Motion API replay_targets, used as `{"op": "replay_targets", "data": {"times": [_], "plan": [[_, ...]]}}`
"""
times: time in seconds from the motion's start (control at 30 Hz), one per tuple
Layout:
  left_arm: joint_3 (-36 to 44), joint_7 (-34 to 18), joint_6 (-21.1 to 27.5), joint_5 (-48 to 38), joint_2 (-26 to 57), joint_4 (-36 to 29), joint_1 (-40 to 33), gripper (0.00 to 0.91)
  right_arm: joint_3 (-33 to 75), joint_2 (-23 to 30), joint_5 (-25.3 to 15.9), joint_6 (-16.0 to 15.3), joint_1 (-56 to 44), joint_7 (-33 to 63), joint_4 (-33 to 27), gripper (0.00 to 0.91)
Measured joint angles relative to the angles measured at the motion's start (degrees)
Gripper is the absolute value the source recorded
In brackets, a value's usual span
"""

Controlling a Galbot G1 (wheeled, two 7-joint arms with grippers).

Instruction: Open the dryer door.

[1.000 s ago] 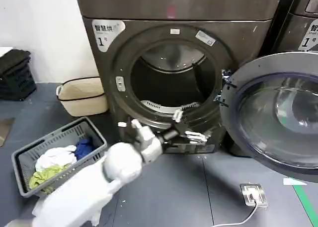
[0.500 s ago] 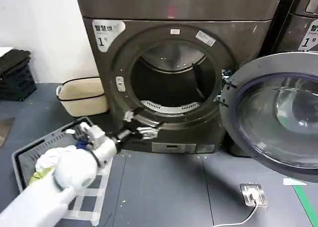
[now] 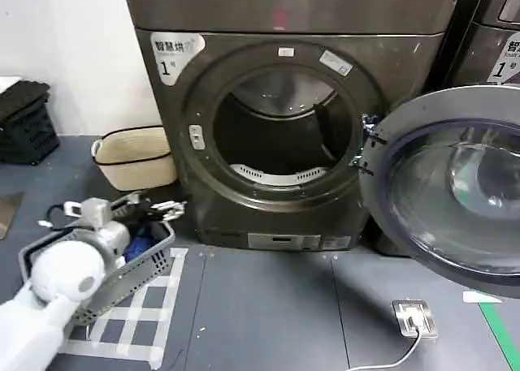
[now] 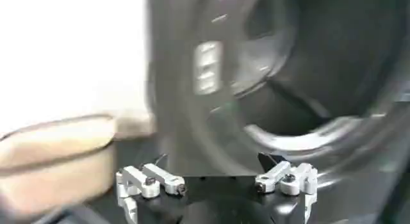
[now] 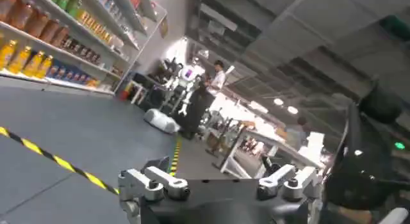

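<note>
Chrome-rimmed and grey on its inner side, the dryer door (image 3: 455, 188) stood swung wide on its hinge at the right edge of the dryer (image 3: 284, 135), its inner face turned toward the head camera, leaving the round opening and the pale drum inside fully exposed. By the look of it, the task was already done; nothing remained to be pulled.

The door lay far to the right of the left pincer (image 3: 158, 210), across the whole front of the machine, its plane standing upright and angled out from the cabinet. The left pincer hung low over the grey laundry basket (image 3: 122, 265) at the dryer's lower left, fingers spread apart and holding nothing. The right pincer (image 5: 221, 184) pointed away at a room with shelves, its fingers likewise apart and empty.

Compared with a second earlier, the left arm had drawn back from the lower lip of the opening, leftward and down to the basket, while the door itself had not shifted. A beige tub (image 3: 134, 156) sat beside the dryer.
</note>
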Motion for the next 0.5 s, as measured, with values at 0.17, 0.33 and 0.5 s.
{"op": "replay_targets", "data": {"times": [0.17, 0.33, 0.5], "plan": [[-4.6, -3.3, 3.9, -5.7, 0.2, 2.4, 0.9, 0.907, -0.6, 0.0, 0.1, 0.0, -0.1, -0.8, 0.5, 0.907], [-7.1, -7.4, 5.8, -8.7, 0.6, 5.0, -0.1, 0.907, -1.4, 0.0, 0.0, 0.0, -0.2, -1.3, 1.0, 0.907], [-7.3, -12.8, 5.8, -14.6, 1.8, 8.2, -2.2, 0.907, -1.8, 0.0, 0.1, -0.1, -0.3, -1.5, 1.3, 0.907]]}}
